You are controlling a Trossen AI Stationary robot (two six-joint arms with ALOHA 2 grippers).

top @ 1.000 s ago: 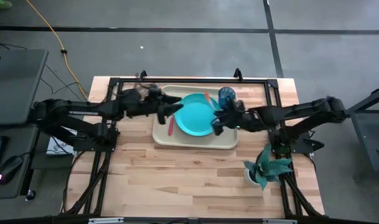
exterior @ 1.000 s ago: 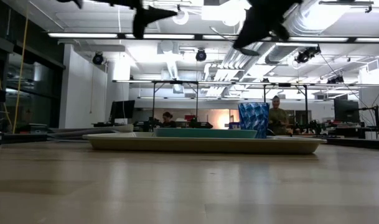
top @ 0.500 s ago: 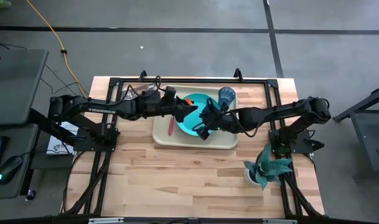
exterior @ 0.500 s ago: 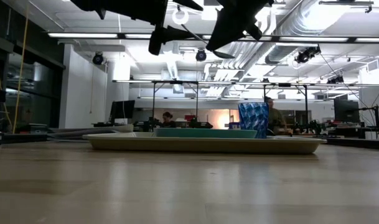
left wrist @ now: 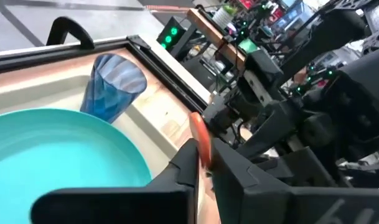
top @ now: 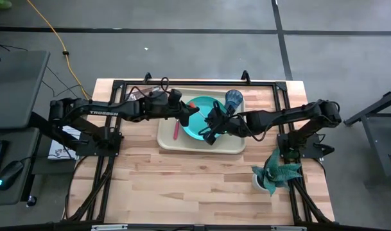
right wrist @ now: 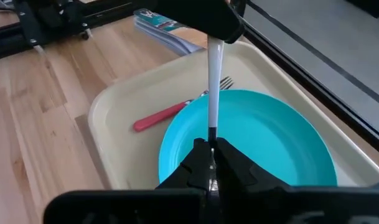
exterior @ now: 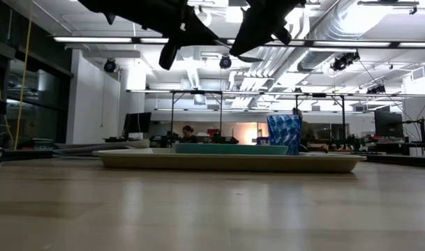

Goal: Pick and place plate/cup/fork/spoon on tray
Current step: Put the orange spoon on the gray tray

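A white pot with a teal-green leafy plant (top: 274, 173) stands near the right edge of the wooden bench (top: 201, 186). A printed booklet (right wrist: 161, 28) lies flat on the bench. A yellow cable (top: 51, 29) runs across the grey floor.

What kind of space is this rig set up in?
Most likely an open lab or industrial workshop: exposed ceiling ducts and strip lights, other metal-framed workbenches with monitors behind, and a bare concrete floor around the wooden table.
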